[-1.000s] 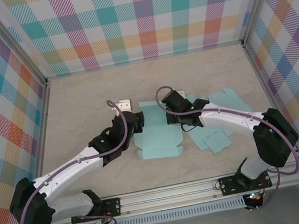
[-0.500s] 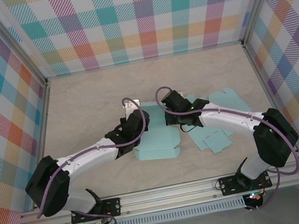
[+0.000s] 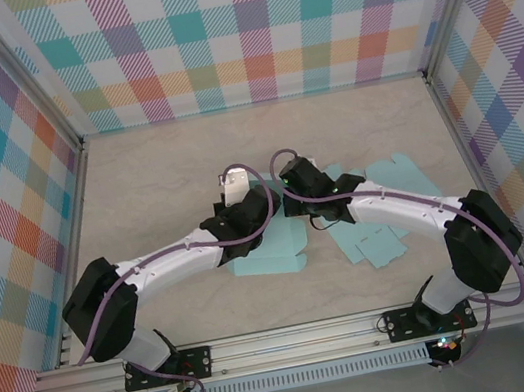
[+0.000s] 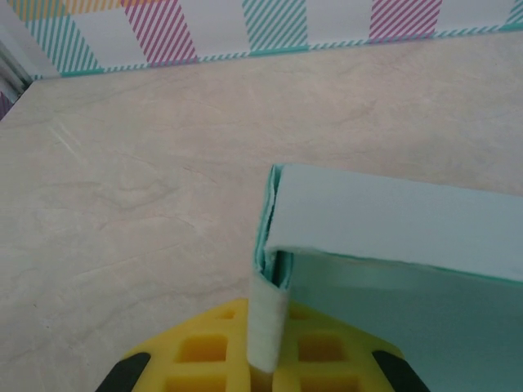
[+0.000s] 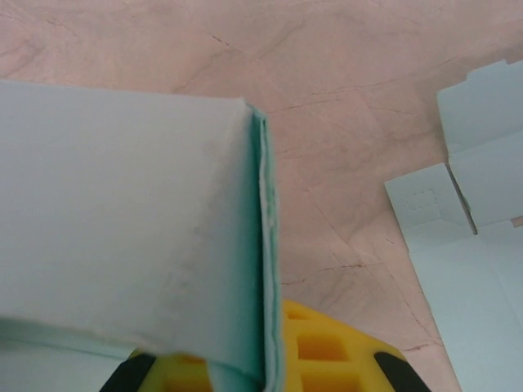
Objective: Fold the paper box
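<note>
While the pale, stone-patterned bench [image 3: 137, 177] spreads wide beneath it, the teal paper box [image 3: 274, 253] lies partly folded about mid-bench, with its far walls raised and its near panel flat. Left of the box, the left arm [image 3: 168, 268] stretches low from its base at the near edge. It slants forward and rightward until its wrist bends over the box's far left corner. Right of the box, the right arm [image 3: 407, 211] reaches from its own base leftward to the box's far right corner, so the two wrists come close together above the box's far wall. Just right of the box, flat teal blanks [image 3: 383, 246] lie overlapping on the bench. At the box's left corner the left fingers [image 4: 237, 343] are pressed together, pinching the upright edge of a wall flap between their yellow faces. At the box's right corner the right fingers [image 5: 306, 347] are likewise closed, clamped on the doubled edge of a raised wall.
</note>
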`<state>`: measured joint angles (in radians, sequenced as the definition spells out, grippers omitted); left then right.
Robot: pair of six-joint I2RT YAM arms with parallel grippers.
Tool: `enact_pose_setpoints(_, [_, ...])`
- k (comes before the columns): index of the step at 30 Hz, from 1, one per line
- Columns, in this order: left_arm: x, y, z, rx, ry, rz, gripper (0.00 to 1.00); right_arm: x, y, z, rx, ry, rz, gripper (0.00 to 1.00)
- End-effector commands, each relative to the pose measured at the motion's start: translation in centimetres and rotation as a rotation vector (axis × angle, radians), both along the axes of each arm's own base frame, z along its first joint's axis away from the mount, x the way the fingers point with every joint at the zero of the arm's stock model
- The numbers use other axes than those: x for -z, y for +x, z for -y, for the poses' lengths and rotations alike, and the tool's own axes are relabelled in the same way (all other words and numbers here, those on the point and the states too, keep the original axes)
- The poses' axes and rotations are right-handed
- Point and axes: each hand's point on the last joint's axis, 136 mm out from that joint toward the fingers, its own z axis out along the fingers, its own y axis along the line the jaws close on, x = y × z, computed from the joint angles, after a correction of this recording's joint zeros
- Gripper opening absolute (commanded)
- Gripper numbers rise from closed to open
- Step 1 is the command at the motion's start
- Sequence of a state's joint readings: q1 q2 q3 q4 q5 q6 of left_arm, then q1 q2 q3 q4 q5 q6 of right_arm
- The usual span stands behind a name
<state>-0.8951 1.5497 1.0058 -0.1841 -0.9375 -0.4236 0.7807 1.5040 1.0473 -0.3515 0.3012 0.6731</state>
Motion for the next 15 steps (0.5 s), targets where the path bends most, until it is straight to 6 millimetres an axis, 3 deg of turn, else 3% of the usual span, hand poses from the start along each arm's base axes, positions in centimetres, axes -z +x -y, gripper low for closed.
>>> enact_pose_setpoints(1, [-1.9, 0.9, -1.5, -0.103, -0.047, 0.079, 0.00, 0.9, -1.0, 0.5, 0.011, -0.031, -0.057, 0.00])
enact_pose_setpoints(4, [-1.7, 0.6, 0.5, 0.023, -0.122, 0.032, 0.22, 0.8, -0.7, 0.8, 0.009, -0.070, -0.058, 0.00])
enact_pose_setpoints(6, [-1.8, -0.1, 1.7, 0.115, -0.182, 0.000, 0.45, 0.8, -0.5, 1.0, -0.001, -0.105, -0.075, 0.00])
enact_pose_setpoints(9, [-2.3, -1.5, 2.8, 0.220, -0.245, -0.065, 0.69, 1.0, -0.4, 1.3, -0.025, -0.158, -0.116, 0.00])
enact_pose_setpoints(12, [-2.9, -3.1, 3.0, 0.275, -0.286, -0.127, 0.78, 1.4, -0.5, 1.7, -0.062, -0.193, -0.185, 0.00])
enact_pose_setpoints(15, [-3.3, -4.5, 1.4, 0.259, -0.294, -0.146, 0.85, 1.4, -0.7, 1.6, -0.124, -0.195, -0.250, 0.00])
